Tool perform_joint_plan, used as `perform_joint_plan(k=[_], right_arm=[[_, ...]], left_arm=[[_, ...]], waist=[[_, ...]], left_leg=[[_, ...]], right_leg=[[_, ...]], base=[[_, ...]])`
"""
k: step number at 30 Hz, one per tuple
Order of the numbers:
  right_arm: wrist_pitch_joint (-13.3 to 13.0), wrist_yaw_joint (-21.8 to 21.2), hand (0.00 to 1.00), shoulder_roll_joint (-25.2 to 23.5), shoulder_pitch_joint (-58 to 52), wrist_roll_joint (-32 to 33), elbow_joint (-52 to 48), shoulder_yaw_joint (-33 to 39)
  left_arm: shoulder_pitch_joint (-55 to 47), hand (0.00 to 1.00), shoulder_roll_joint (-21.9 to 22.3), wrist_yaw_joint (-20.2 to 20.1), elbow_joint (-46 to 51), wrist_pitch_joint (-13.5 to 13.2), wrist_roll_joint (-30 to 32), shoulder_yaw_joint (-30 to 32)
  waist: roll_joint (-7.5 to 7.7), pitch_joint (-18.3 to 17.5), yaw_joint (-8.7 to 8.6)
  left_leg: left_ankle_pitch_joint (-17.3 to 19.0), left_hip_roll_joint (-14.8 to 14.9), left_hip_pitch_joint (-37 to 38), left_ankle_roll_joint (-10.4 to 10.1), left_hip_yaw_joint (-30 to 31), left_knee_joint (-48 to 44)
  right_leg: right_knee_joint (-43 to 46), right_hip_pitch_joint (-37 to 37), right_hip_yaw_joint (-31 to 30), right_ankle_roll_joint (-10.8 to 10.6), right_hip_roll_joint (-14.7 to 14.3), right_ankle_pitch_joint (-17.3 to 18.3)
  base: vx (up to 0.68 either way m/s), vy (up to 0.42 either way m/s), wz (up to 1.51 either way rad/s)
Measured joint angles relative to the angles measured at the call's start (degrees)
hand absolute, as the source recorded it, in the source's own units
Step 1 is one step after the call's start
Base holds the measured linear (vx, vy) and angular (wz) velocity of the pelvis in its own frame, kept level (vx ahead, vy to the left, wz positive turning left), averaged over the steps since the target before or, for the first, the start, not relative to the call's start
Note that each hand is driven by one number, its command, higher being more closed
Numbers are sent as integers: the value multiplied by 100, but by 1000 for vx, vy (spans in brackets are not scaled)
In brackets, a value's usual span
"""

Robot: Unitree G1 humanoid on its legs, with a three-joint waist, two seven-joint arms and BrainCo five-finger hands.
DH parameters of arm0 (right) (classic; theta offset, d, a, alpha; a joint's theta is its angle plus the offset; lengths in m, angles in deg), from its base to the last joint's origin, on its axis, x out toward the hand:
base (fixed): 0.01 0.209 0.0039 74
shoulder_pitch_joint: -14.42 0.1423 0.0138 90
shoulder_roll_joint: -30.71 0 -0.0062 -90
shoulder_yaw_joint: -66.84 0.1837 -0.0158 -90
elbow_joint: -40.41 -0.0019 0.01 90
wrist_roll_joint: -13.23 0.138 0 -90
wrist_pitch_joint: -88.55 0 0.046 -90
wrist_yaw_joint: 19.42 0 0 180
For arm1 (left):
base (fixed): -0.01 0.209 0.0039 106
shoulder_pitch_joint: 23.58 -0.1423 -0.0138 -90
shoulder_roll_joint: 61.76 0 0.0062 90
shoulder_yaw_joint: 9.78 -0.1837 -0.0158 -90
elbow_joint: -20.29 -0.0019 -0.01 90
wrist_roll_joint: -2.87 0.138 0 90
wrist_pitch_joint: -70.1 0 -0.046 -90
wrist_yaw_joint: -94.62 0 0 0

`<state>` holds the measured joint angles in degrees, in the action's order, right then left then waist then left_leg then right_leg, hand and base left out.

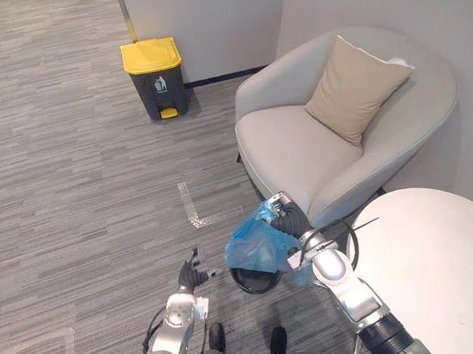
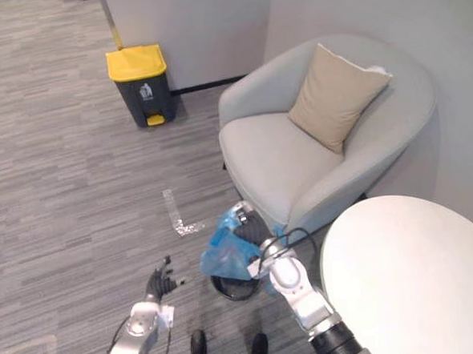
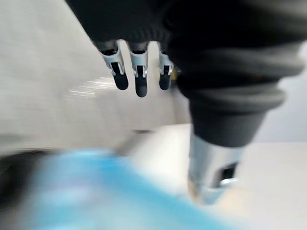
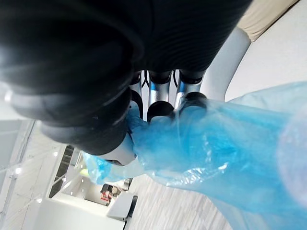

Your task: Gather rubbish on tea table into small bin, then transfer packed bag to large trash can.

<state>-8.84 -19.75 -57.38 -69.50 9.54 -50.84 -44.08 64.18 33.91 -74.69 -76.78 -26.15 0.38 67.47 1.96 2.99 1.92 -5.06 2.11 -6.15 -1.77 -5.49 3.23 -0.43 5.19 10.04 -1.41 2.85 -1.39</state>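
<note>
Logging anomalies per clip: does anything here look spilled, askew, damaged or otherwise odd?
Nothing stands out. The blue bag is bunched in the right hand just above the small black bin, with nothing spilled around it. The yellow-lidded trash can stands upright, lid shut. The left hand hangs open nearby.

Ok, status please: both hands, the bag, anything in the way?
Right hand shut on blue bag, above small black bin. Left hand open, at about table-top height. Armchair stands right of the line to yellow-lidded trash can.

Grey armchair [image 1: 299, 153] with tan cushion [image 1: 355, 85] on striped grey carpet [image 1: 61, 196].
</note>
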Motion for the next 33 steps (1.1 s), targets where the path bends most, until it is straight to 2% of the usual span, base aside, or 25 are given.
perform_joint_plan(k=[4, 5, 10, 12, 15, 20, 26, 33], right_arm=[[5, -231, 100, 135, 0, 218, -39, -7], [-1, -270, 100, 149, 1, 263, -57, -16], [-21, -441, 100, 401, 15, 525, -389, -283], [-92, -523, 100, 604, 50, 749, -542, -411], [-109, -603, 100, 769, 85, 886, -655, -458], [-109, -678, 100, 1013, 445, 1402, -665, -638], [-110, -746, 100, 1023, 482, 1735, -666, -637], [-108, -740, 100, 960, 665, 1747, -666, -623]], left_arm=[[28, 0, -63, -99, 204, -84, 204, -329], [-3, 0, -94, -130, 206, -85, 399, -579], [10, 0, -266, -375, 658, -116, 940, -1288], [150, 0, -729, -500, 1197, -233, 1090, -1491], [377, 0, -1088, -593, 1382, -454, 1138, -1514], [406, 0, -1397, -764, 913, -463, 1265, -1524], [407, 0, -1432, -854, 904, -455, 1261, -1514], [372, 0, -1423, -991, 790, -405, 1261, -1248]], waist=[[-96, -133, -34], [-121, -154, -37], [-121, -161, -66], [-120, -164, -108], [-146, -190, -109], [-136, -203, -172], [-134, -215, -174], [-115, -293, -171]], left_leg=[[-23, -61, 181, 29, 11, 113], [-42, -69, 230, 46, -1, 187], [-67, -89, 299, 55, -54, 264], [-58, -95, 414, 63, -96, 264], [-52, -90, 448, 67, -156, 264], [-28, -61, 519, 38, -323, 266], [-32, -85, 527, 42, -353, 268], [-38, -97, 532, 50, -354, 270]], right_leg=[[-51, -150, -9, -3, 9, 1], [-52, -159, -27, -13, 2, 7], [-52, -163, -93, -30, 1, 1], [-60, -258, -129, -34, 2, 4], [-61, -271, -188, -44, 2, 1], [-155, -295, -370, -53, -3, -73], [-179, -298, -401, -56, -15, -104], [-184, -302, -408, -62, -14, -113]], base=[[27, 19, -2], [14, 29, -3], [11, 19, -7], [19, 17, -8], [-3, 15, -10], [-12, 14, -17], [-1, 6, -4], [0, 0, 0]])
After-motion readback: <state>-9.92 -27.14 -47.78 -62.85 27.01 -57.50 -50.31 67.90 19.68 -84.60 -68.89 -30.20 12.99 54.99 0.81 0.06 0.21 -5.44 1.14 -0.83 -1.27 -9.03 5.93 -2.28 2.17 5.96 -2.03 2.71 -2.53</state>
